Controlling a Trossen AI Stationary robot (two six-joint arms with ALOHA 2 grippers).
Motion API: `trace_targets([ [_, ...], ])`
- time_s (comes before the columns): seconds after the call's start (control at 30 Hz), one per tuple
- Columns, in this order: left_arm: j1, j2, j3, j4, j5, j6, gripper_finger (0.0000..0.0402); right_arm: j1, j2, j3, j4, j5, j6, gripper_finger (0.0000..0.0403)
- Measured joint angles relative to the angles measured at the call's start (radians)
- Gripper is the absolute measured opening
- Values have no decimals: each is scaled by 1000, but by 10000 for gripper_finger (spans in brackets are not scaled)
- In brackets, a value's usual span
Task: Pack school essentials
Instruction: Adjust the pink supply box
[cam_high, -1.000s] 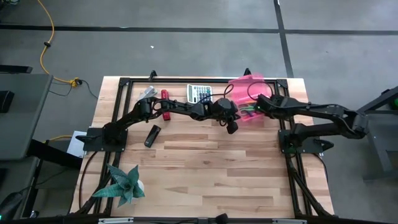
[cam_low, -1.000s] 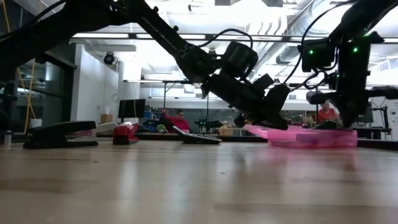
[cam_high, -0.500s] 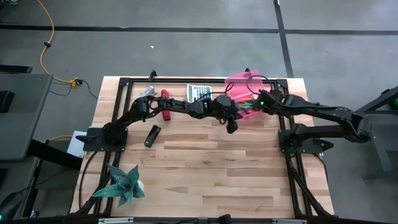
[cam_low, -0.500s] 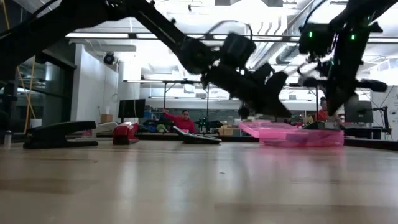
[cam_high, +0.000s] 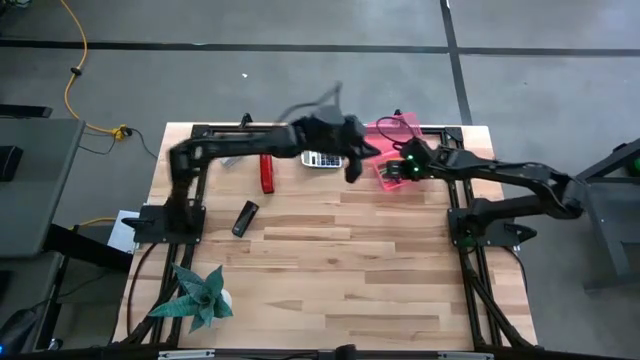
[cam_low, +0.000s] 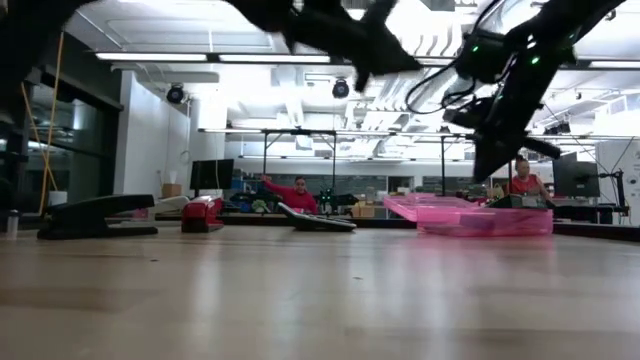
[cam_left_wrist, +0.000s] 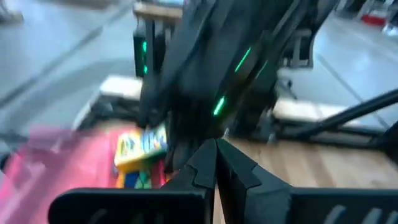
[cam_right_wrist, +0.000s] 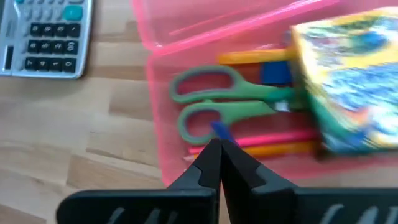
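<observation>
**A:** Where do the essentials sit?

**B:** Inside the translucent pink plastic box (cam_right_wrist: 163, 112), at about one o'clock on the table in the high view. In it lie the green-handled scissors (cam_right_wrist: 217, 102), the green-and-yellow crayon box (cam_right_wrist: 348, 81), a small blue eraser (cam_right_wrist: 275, 73), and pink (cam_right_wrist: 273, 138) and orange sticks (cam_right_wrist: 292, 148) along the near wall. They look packed; I judge the step in hand is shutting or squaring the box.

**A:** And the grippers?

**B:** The right gripper (cam_right_wrist: 219, 152) is clenched, holding nothing, tips just over the box's near wall beside the scissor handles. The left gripper (cam_left_wrist: 214, 155) is also clenched and empty, raised above the table at roughly twelve o'clock, near the box's left edge.

**A:** How to do it well?

**B:** Press with closed tips on the rim, not the contents, so the crayon box stays flat. Keep the two arms apart; they crowd the same corner. The grey-white calculator (cam_right_wrist: 43, 37), just beside the box at its nine o'clock, should be left alone.
</observation>
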Motion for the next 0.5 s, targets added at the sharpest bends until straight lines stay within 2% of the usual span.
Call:
trace_targets([
  [0.13, 0, -207, -123, 60, -32, -16, 0, 0, 115, 0, 104, -41, -45, 0],
  [0.27, -16, -415, -324, 217, -92, -78, 0, 0, 209, 0, 142, -69, -79, 0],
  [0.4, -61, -610, -515, 338, -162, -144, 0, 7, 257, -1, 141, -87, -104, 0],
  [0.5, -116, -720, -615, 345, -244, -150, 0, 26, 272, -1, 146, -110, -105, 0],
])
